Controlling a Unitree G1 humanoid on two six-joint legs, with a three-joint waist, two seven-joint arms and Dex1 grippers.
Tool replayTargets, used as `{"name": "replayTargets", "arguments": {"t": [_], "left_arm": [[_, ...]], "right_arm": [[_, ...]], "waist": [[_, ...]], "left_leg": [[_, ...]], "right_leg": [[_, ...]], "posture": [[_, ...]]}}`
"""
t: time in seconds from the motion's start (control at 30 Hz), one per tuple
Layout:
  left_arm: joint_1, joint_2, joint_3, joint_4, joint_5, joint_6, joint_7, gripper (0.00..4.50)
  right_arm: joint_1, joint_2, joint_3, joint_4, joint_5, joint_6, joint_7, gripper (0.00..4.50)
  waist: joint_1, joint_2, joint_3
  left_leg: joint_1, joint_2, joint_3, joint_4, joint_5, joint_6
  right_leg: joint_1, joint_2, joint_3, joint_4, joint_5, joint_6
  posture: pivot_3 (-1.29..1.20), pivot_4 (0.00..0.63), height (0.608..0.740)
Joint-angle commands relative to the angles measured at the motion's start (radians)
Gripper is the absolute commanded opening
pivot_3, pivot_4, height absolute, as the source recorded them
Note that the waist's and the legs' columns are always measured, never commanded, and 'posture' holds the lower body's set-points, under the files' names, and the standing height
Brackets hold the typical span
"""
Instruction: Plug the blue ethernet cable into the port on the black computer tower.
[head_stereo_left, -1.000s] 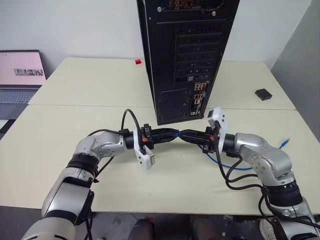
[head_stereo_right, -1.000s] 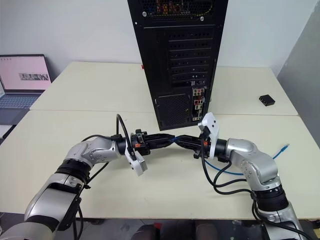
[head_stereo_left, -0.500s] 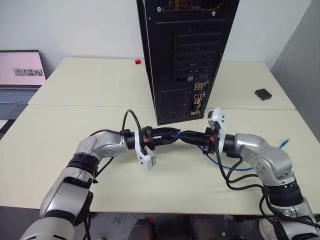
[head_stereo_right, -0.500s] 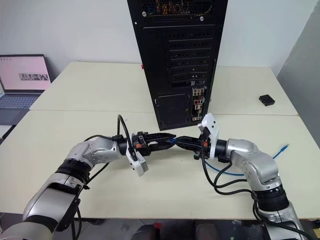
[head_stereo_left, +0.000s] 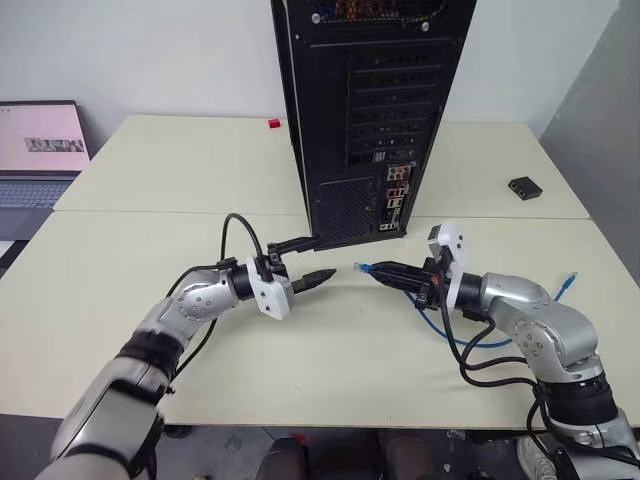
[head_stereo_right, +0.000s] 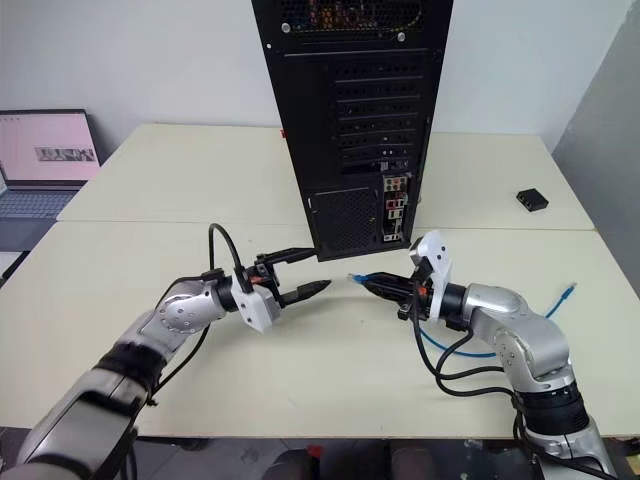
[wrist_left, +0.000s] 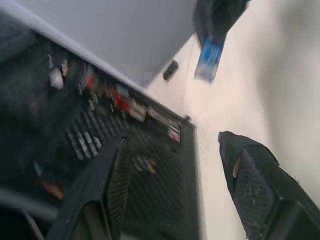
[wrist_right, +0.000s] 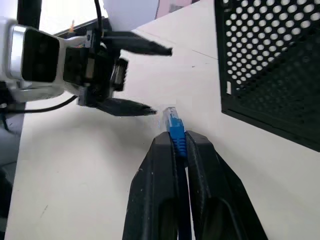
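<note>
Fingers of the right gripper (wrist_right: 176, 145) are pressed together on the blue ethernet cable (wrist_right: 174, 131), pinching it just behind its plug, so that the blue boot and clear plug stick out a little past the fingertips. Behind that grip the cable runs back under the right forearm, curls on the table (head_stereo_left: 150, 200), and ends with its other plug lying free on the tabletop near the right edge, well behind the gripper.

Fingers of the left gripper (head_stereo_left: 313, 260) stand spread apart with nothing between them: one finger points toward the foot of the black computer tower (head_stereo_left: 370, 110), the other toward the cable's plug. The two grippers face each other tip to tip, apart, with a bare stretch of table between the left fingertips and the held plug.

Ahead of both sets of fingers and beyond them stands the tower, upright, its perforated rear panel and slot covers turned toward the robot. Its connector cluster, with the port (head_stereo_left: 397, 203) among the red and orange sockets, sits low on the panel, above and just beyond the held plug; the plug is not touching the tower.

A small black box (head_stereo_left: 526, 187) lies on the table well off beyond the right gripper. An open laptop (head_stereo_left: 40, 150) sits far off past the left arm.
</note>
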Motion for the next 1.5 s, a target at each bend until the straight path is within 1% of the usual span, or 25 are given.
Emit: {"name": "replayTargets", "arguments": {"t": [0.03, 0.07, 0.13, 0.2, 0.27, 0.37, 0.6, 0.7, 0.83, 1.13, 1.5], "left_arm": [[0.054, 0.065, 0.053, -0.265, -0.243, 0.398, -0.116, 2.86], [0.066, 0.082, 0.068, -0.33, -0.31, 0.522, -0.124, 2.86], [0.079, 0.103, 0.102, -0.427, -0.399, 0.717, -0.118, 2.86], [0.083, 0.109, 0.138, -0.495, -0.467, 0.876, -0.089, 2.86], [0.087, 0.105, 0.171, -0.549, -0.505, 0.994, -0.065, 2.86], [0.091, 0.084, 0.205, -0.604, -0.509, 1.091, -0.037, 2.86], [0.099, 0.038, 0.226, -0.663, -0.439, 1.162, -0.026, 2.86], [0.097, 0.019, 0.236, -0.665, -0.409, 1.17, -0.027, 2.86], [0.085, -0.023, 0.251, -0.663, -0.373, 1.185, -0.003, 2.86], [0.087, -0.062, 0.246, -0.697, -0.295, 1.177, -0.015, 2.86], [0.11, -0.082, 0.268, -0.685, -0.244, 1.167, -0.032, 2.86]], "right_arm": [[0.01, 0.019, -0.025, -0.086, -0.044, -0.045, -0.092, 0.0], [0.001, 0.037, -0.016, -0.094, -0.077, -0.06, -0.139, 0.0], [-0.019, 0.079, -0.003, -0.107, -0.126, -0.074, -0.226, 0.0], [-0.037, 0.126, 0.014, -0.115, -0.187, -0.086, -0.32, 0.0], [-0.051, 0.17, 0.043, -0.122, -0.259, -0.092, -0.409, 0.0], [-0.062, 0.243, 0.088, -0.126, -0.34, -0.078, -0.524, 0.0], [-0.053, 0.355, 0.155, -0.116, -0.493, -0.074, -0.703, 0.0], [-0.05, 0.371, 0.168, -0.11, -0.539, -0.082, -0.733, 0.0], [-0.059, 0.438, 0.118, -0.085, -0.562, -0.07, -0.813, 0.0], [-0.111, 0.473, 0.056, 0.007, -0.56, -0.095, -0.826, 0.0], [-0.154, 0.504, 0.061, 0.068, -0.551, -0.124, -0.799, 0.0]], "waist": [[-0.001, 0.0, 0.0], [-0.002, 0.0, 0.0], [-0.006, 0.0, 0.0], [-0.007, 0.0, 0.0], [-0.013, 0.001, 0.001], [-0.014, 0.001, 0.001], [-0.013, 0.001, 0.001], [-0.014, 0.001, 0.001], [-0.014, 0.001, 0.001], [-0.014, 0.001, 0.001], [-0.018, 0.001, 0.001]], "left_leg": [[0.0, 0.0, 0.0, 0.0, 0.0, 0.0], [0.0, 0.0, 0.0, 0.0, 0.0, 0.0], [0.001, 0.0, 0.0, 0.0, 0.0, 0.0], [0.001, 0.0, -0.001, 0.0, 0.0, 0.0], [0.001, 0.0, -0.001, 0.0, 0.0, 0.0], [0.001, 0.0, -0.001, 0.0, 0.0, 0.0], [0.0, 0.0, 0.0, -0.001, 0.0, -0.001], [0.0, 0.0, 0.0, -0.001, 0.0, -0.001], [0.0, 0.0, 0.0, -0.001, 0.0, -0.001], [0.0, 0.0, 0.001, -0.001, 0.0, -0.001], [0.0, 0.0, 0.002, -0.002, 0.0, 0.0]], "right_leg": [[0.0, 0.0, 0.0, 0.0, 0.0, 0.0], [0.0, 0.001, 0.0, 0.0, 0.0, 0.0], [0.0, 0.001, 0.0, 0.001, 0.0, 0.0], [0.0, 0.001, 0.0, 0.001, 0.0, 0.0], [0.0, 0.002, 0.0, 0.002, -0.001, 0.0], [0.0, 0.002, 0.0, 0.001, -0.001, -0.001], [-0.001, 0.001, 0.001, 0.001, -0.001, -0.001], [-0.002, 0.001, 0.001, 0.002, -0.001, -0.002], [-0.002, 0.001, 0.001, 0.001, -0.001, -0.002], [-0.002, 0.001, 0.002, 0.001, -0.001, -0.002], [-0.003, 0.001, 0.003, 0.001, -0.001, -0.002]], "posture": [[0.0, 0.15, 0.74], [0.0, 0.15, 0.74], [0.0, 0.15, 0.74], [0.0, 0.15, 0.74], [0.0, 0.15, 0.74], [0.0, 0.15, 0.74], [0.0, 0.15, 0.74], [0.0, 0.15, 0.74], [0.0, 0.15, 0.74], [0.0, 0.15, 0.74], [0.0, 0.15, 0.74]]}}
